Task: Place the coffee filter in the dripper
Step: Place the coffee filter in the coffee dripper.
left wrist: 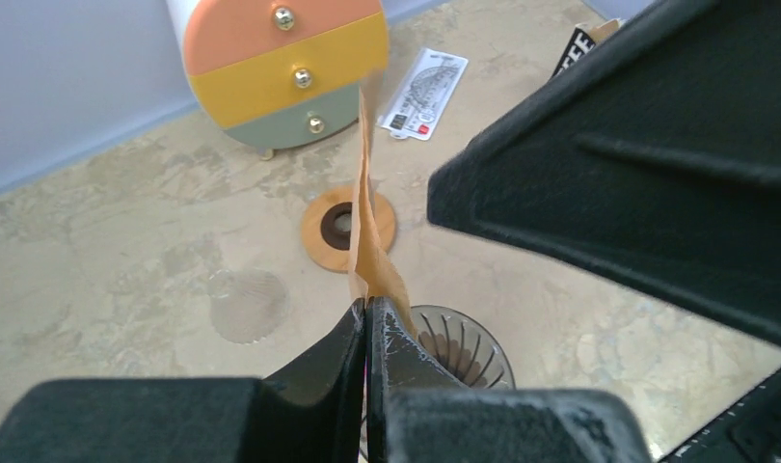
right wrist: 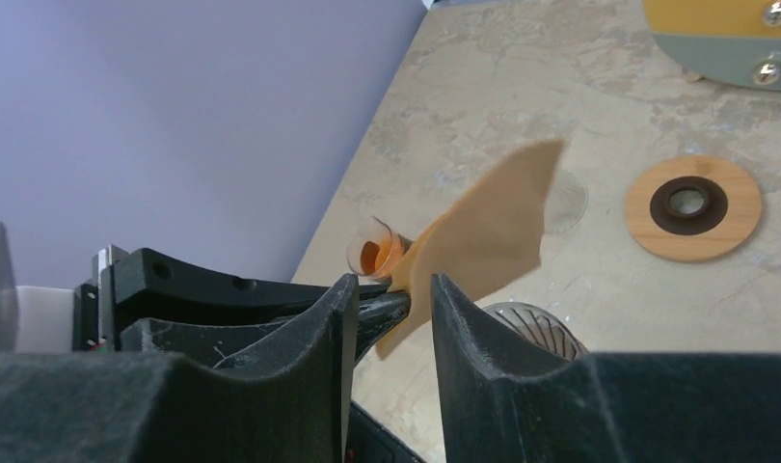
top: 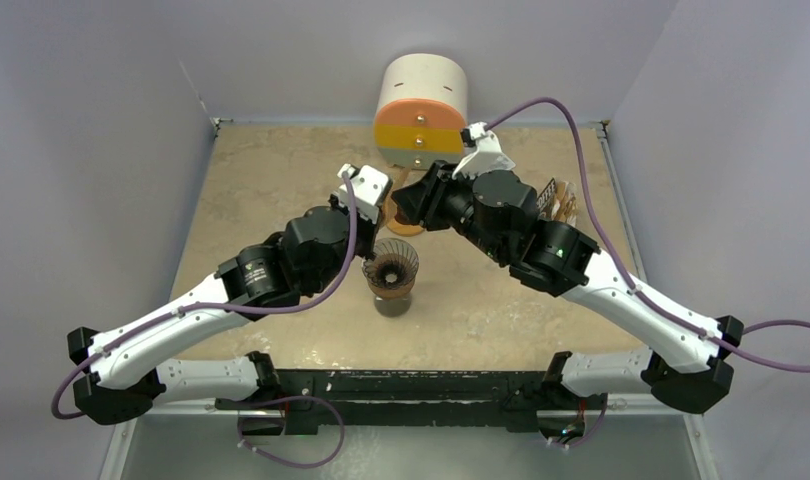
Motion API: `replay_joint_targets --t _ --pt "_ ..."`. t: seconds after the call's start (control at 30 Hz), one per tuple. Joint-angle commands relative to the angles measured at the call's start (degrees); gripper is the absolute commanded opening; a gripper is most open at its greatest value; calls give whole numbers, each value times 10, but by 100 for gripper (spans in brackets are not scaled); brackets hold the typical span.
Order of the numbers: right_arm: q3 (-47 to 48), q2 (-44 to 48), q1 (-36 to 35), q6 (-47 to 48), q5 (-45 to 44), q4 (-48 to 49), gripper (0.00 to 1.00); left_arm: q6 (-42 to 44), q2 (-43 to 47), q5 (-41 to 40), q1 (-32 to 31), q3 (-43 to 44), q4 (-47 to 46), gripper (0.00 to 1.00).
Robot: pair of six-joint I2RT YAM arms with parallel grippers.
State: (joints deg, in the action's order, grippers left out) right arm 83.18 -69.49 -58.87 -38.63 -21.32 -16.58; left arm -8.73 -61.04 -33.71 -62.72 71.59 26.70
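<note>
- Table [top: 271, 180]: mottled beige top, walled at the sides and back.
- Left gripper [left wrist: 367, 311]: jaws pressed together on the lower edge of the filter, holding it above the table.
- Clear disc [left wrist: 247, 304]: flat on the table, left of the dripper in the left wrist view.
- Filter [left wrist: 365, 207]: brown paper, folded flat, standing edge-up from the left jaws. It is in the air just above the dripper and not inside it.
- Dripper [top: 393, 266]: ribbed glass cone, upright on its base at mid-table, below both grippers.
- Ring [right wrist: 693, 207]: wooden with a dark centre, flat on the table between dripper and chest.
- Right gripper [right wrist: 393, 286]: jaws apart, both still short of the filter's lower corner and the left fingertips. No contact with the paper can be made out.
- Chest [top: 421, 105]: small, rounded, with orange, yellow and green drawers, at the back edge.
- Leaflet [left wrist: 425, 92]: white, flat, beside the chest.
</note>
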Motion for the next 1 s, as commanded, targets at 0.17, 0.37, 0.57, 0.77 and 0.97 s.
replay_joint_targets --t 0.17,0.37,0.57,0.77,0.97 --pt "-22 8 -4 -19 66 -1 31 -71 13 39 -2 57 62 0" --pt "-36 17 -4 -32 66 -4 30 -74 17 39 -2 58 66 0" --pt "-45 17 -3 -57 45 0 35 -71 18 38 -2 54 68 0" --pt "-43 3 -4 -81 47 2 34 -69 23 43 -2 50 65 0" --pt "-45 -9 -3 -95 57 -4 32 -68 26 50 -2 47 60 0"
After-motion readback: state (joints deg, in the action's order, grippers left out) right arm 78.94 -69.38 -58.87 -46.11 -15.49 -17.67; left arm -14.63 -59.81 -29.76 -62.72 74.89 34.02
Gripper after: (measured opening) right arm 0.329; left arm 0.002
